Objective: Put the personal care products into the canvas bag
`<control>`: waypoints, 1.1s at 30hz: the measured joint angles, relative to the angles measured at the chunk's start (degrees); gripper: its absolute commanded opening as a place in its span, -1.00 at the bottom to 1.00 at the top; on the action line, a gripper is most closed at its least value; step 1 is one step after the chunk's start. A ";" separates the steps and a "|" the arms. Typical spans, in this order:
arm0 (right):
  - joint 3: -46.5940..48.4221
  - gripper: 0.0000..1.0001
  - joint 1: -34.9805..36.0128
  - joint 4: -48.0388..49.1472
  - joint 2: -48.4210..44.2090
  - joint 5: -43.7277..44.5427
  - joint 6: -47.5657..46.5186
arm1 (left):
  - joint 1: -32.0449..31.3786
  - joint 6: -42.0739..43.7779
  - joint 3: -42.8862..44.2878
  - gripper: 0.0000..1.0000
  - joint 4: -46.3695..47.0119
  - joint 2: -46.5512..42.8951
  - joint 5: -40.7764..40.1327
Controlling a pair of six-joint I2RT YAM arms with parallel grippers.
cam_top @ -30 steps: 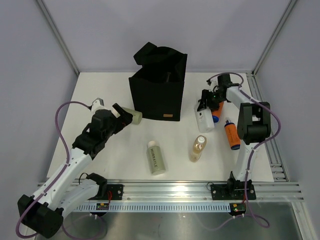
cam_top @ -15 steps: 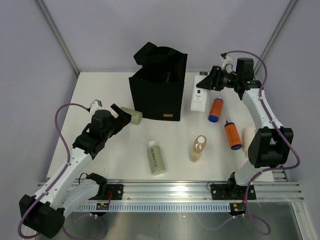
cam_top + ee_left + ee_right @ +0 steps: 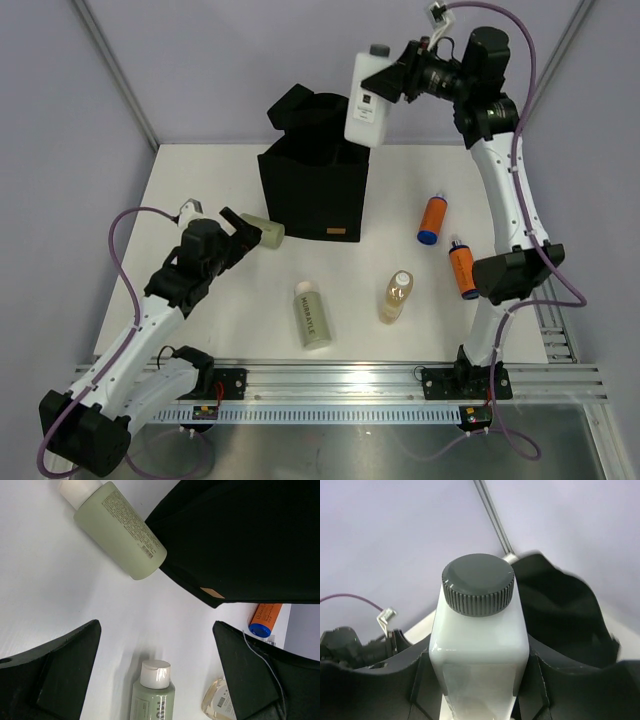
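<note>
Hanging high above the right rim of the canvas bag (image 3: 310,195), the white bottle (image 3: 364,105) is clamped in the right gripper (image 3: 388,82); released there, it could clip the floppy edge and tumble out. Left of the bag, the left gripper (image 3: 242,228) gapes empty near an olive-green bottle (image 3: 266,232).

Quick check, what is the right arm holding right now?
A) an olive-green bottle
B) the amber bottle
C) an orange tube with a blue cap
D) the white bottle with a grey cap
D: the right gripper has its fingers clamped on either side of the grey-capped white bottle, raised up by the top edge of the canvas bag.
</note>
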 measured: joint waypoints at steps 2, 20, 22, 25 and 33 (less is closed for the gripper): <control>8.44 -1.00 2.93 -0.39 4.50 2.01 -0.15 | 0.11 -0.09 0.00 0.98 -0.04 0.00 0.17; 9.49 -0.79 15.06 -10.47 22.01 17.31 -33.14 | 0.92 -1.40 -3.91 0.98 0.04 -2.10 0.50; 5.60 -0.70 15.17 -11.21 21.20 16.61 -38.29 | 1.27 -1.40 -3.91 0.98 0.22 -1.62 0.72; 1.18 -0.31 15.43 -13.14 20.11 16.11 -42.80 | 2.05 -1.66 -3.91 0.98 1.03 -0.04 1.75; 1.97 0.75 16.04 -20.24 20.09 16.28 -46.97 | 5.73 -8.72 -3.74 0.98 3.74 9.25 6.05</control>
